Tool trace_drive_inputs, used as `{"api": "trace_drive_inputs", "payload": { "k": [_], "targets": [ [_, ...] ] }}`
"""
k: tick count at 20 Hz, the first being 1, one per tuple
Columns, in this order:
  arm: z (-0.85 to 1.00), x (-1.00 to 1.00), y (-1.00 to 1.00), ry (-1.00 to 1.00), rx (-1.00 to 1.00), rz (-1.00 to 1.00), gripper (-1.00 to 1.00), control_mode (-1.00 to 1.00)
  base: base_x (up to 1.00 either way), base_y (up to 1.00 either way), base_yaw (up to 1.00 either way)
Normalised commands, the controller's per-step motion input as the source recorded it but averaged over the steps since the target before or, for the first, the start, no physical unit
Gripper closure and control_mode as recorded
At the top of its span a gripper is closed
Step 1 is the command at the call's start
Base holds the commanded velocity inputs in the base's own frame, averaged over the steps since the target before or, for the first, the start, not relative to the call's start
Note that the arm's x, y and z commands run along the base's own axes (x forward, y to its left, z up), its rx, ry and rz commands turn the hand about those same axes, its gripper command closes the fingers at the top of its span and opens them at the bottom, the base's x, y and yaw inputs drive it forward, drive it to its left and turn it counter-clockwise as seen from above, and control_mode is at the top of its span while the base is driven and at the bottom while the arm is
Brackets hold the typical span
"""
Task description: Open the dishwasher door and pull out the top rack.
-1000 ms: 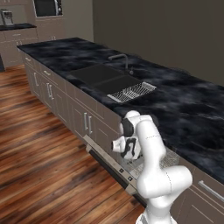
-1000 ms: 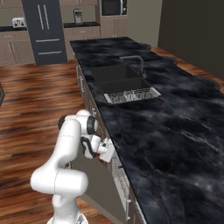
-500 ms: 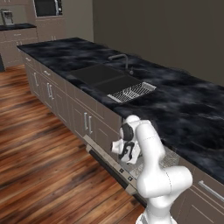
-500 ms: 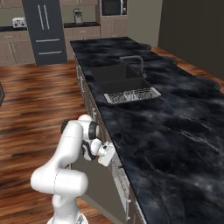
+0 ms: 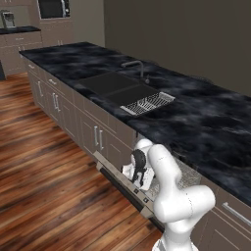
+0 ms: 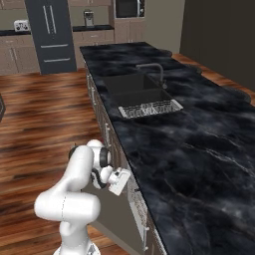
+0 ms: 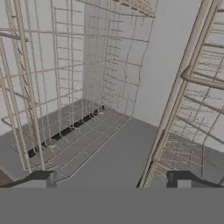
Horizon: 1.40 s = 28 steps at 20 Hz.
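The dishwasher door [image 5: 117, 177] hangs partly lowered below the counter, its light edge strip with small buttons facing out; it appears as a taupe panel [image 6: 112, 221] in the right base view. My gripper [image 5: 143, 180] [image 6: 119, 182] reaches over the door into the opening. In the hand view the gripper [image 7: 113, 179] is open, its fingertips [image 7: 43, 177] wide apart. A thick rim bar of a grey wire rack [image 7: 192, 113] runs down between them, without touching. Another wire grid [image 7: 52, 87] stands to the left. The top rack [image 5: 188, 171] peeks out under the counter.
A black marble counter [image 5: 206, 112] runs above the dishwasher, with a dark sink [image 5: 110, 86], a tap and a wire drying tray [image 5: 147, 103]. Cabinet doors with silver handles [image 5: 98, 138] lie left of the dishwasher. Wood floor [image 5: 44, 186] spreads in front.
My hand has dropped a little and pushed further into the dishwasher opening. The door has stayed at the same tilt.
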Motion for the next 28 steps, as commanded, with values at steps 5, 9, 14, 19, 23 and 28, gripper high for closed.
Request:
{"api": "trace_drive_inputs", "payload": {
  "k": [5,9,14,19,23,28],
  "targets": [
    [0.03,-0.27,0.17,-0.24,-0.05,0.0,-1.0,-1.0,0.0,0.0,0.0],
    [0.14,-0.08,0.0,-0.28,-0.03,0.0,-1.0,-1.0,0.0,0.0,0.0],
    [0.19,0.0,-0.01,-0.29,0.0,0.0,-1.0,-1.0,0.0,0.0,0.0],
    [0.22,0.03,-0.02,-0.23,-0.01,0.0,-1.0,-1.0,0.0,0.0,0.0],
    [0.36,0.23,-0.01,-0.06,0.0,0.0,-1.0,-1.0,0.0,0.0,0.0],
    [0.3,0.17,0.0,0.0,-0.01,0.0,-1.0,-1.0,0.0,0.0,0.0]
  ]
}}
